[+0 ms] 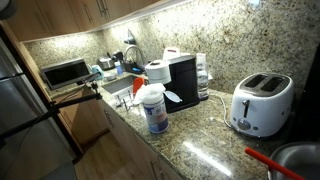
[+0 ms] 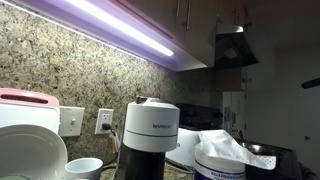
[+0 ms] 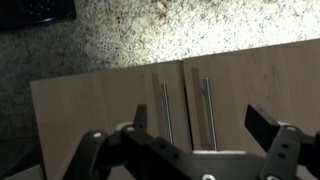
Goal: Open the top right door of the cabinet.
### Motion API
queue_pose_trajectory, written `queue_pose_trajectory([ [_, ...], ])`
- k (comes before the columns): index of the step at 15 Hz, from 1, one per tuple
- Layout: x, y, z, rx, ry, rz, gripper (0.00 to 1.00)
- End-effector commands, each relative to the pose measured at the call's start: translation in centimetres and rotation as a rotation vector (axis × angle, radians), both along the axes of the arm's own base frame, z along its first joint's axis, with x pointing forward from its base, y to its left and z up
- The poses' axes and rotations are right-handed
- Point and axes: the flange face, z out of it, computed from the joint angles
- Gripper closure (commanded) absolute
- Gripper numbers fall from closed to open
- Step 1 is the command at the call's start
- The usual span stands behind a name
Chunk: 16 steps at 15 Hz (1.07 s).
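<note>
The table (image 1: 200, 150) was speckled granite, and the same stone ran up the wall as a backsplash (image 2: 60, 70), lit by a bright light strip (image 2: 130, 35) fixed under the cabinet (image 2: 200, 20). On the table stood a white toaster (image 1: 260, 103), a black coffee machine (image 1: 182, 80), a clear container and a tub of wipes (image 1: 154, 110). A sink (image 1: 118, 92) and a toaster oven (image 1: 65, 72) sat farther along, and a grey fridge (image 1: 15, 90) closed off that end.

The cabinet was medium-brown wood and hung on the wall above the table. Both exterior views caught only its lower part. In the wrist view two of its flat doors (image 3: 100, 100) filled the lower part of the picture and met at a vertical seam, with granite beyond their edge. Two slim silver bar handles (image 3: 166, 110) stood just beside that seam, one on each door. Their long axes ran parallel to the seam and square to the doors' edge. Both doors lay flush and shut.

The end effector (image 3: 200, 120) faced the doors, its jaws spread wide and holding nothing.
</note>
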Motion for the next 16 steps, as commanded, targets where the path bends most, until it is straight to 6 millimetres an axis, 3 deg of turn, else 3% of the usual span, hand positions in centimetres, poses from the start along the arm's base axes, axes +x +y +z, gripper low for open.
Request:
queue_pose_trajectory([
  [1,2.2,0.2,2.2,-0.095,-0.085,-0.026,0.00],
  [11,6.4,0.7,6.5,-0.215,-0.269,0.052,0.00],
  [16,8.5,-0.8,7.7,-0.266,-0.344,0.008,0.00],
])
